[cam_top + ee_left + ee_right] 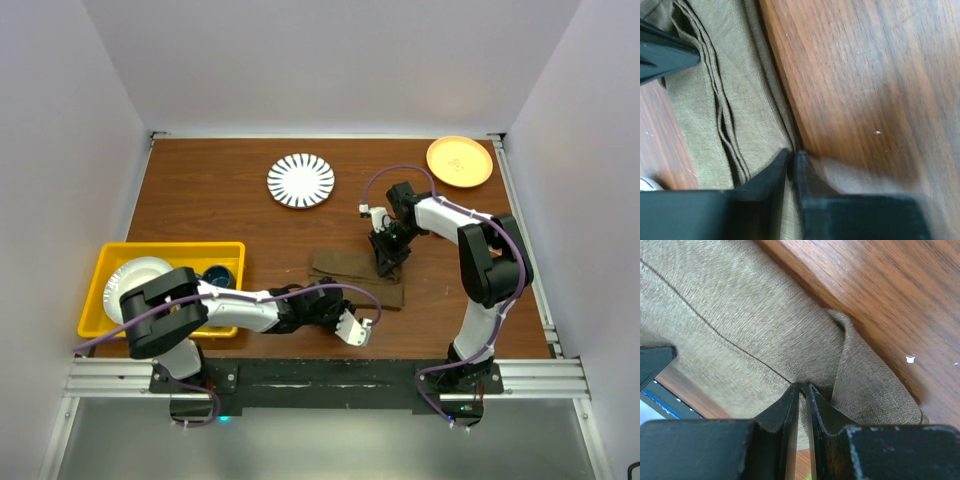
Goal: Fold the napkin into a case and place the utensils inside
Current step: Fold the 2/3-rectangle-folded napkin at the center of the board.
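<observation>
R gripper (802, 386) clamped on napkin's (340, 272) 1 o'clock edge, prob. to carry the fold; L gripper (791, 152) tips near-together at 6 o'clock edge, grip unclear; napkin sits 5 o'clock of striped plate (301, 181).

White walls (330, 60), wooden table (215, 195).

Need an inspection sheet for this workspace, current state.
Surface: brown wooden tabletop.
Job's things: olive-brown cloth napkin folded into a long strip; utensils nothing seen.
Clutter: black-and-white striped plate; orange plate; yellow bin holding white dish, blue item.
Grippers: left gripper nearly closed at napkin edge, grip unclear; right gripper pinching a napkin fold.
Cables: purple cables along both arms.
Surroundings: white walls; aluminium rail at near edge.
</observation>
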Tool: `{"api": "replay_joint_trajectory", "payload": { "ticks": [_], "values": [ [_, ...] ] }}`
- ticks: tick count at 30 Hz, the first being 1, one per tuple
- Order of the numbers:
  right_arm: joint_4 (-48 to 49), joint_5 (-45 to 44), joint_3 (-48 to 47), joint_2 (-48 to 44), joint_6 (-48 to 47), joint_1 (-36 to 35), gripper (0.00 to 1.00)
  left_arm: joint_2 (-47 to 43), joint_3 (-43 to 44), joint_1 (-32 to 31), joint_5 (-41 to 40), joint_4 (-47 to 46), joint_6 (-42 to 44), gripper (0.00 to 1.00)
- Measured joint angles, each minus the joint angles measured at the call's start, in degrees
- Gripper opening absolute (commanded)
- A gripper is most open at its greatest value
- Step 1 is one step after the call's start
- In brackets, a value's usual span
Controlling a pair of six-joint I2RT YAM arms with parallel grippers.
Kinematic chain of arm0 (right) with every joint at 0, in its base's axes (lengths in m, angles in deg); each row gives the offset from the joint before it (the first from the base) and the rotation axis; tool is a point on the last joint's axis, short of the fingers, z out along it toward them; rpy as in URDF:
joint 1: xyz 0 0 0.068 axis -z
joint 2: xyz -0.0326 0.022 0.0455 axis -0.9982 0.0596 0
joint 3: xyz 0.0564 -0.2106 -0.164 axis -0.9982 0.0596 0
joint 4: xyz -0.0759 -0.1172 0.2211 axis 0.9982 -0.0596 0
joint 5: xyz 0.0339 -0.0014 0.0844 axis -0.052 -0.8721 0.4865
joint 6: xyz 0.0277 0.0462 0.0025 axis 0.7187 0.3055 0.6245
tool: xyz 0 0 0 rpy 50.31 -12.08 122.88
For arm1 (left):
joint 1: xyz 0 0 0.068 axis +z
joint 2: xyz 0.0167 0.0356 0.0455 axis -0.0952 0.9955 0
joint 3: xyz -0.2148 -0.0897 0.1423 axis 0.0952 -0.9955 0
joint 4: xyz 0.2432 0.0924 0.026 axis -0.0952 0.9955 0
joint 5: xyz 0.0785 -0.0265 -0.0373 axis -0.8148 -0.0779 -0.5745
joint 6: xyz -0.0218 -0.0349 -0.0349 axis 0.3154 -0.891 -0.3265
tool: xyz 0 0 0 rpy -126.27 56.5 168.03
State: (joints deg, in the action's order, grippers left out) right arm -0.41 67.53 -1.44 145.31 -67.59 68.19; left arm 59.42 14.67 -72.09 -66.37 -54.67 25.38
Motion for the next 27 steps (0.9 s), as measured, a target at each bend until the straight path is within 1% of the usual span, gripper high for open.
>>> {"api": "replay_joint_trajectory", "payload": {
  "ticks": [1,3,5,6,7,9,10,12,16,20,23,27],
  "values": [
    [0.0,-0.1,0.0,0.0,-0.1,0.0,0.16,0.2,0.0,0.0,-0.1,0.0,0.0,0.38],
    [0.0,-0.2,0.0,0.0,-0.1,0.0,0.16,0.7,0.2,0.0,-0.5,-0.5,0.2,0.40],
    [0.0,-0.2,0.0,0.0,-0.3,0.0,0.16,1.1,0.5,0.0,-0.7,-1.0,0.3,0.39],
    [0.0,-0.2,0.0,0.0,-0.3,0.0,0.16,1.4,0.7,0.0,-0.8,-1.4,0.3,0.37],
    [0.0,-0.2,0.0,0.0,-0.5,0.0,0.16,1.9,0.9,0.0,-0.9,-1.8,0.4,0.29],
    [0.0,-0.2,0.0,0.0,-0.6,0.0,0.16,3.1,1.5,0.2,-0.9,-2.8,0.5,0.19],
    [0.0,-0.2,0.0,0.0,-0.7,0.0,0.16,3.7,1.6,0.2,-0.9,-3.3,0.6,0.08],
    [0.0,-0.2,0.0,0.0,-0.9,0.0,0.16,4.6,2.2,0.5,-0.9,-3.6,0.6,0.00],
    [0.0,-0.5,0.0,0.0,-1.4,-0.6,0.16,4.4,2.4,1.0,-0.1,-2.7,0.7,0.00],
    [-0.1,-0.7,0.0,-0.1,-2.2,-1.8,0.16,2.1,3.8,1.9,3.1,3.7,-0.3,0.00],
    [-0.3,-0.6,0.0,-0.1,-3.0,-2.6,0.16,0.0,6.2,3.4,7.3,9.2,-1.6,0.00],
    [-0.4,-0.2,0.0,-0.2,-3.7,-2.6,0.16,-0.4,10.1,7.1,13.6,14.7,-2.8,0.00]
  ]
}}
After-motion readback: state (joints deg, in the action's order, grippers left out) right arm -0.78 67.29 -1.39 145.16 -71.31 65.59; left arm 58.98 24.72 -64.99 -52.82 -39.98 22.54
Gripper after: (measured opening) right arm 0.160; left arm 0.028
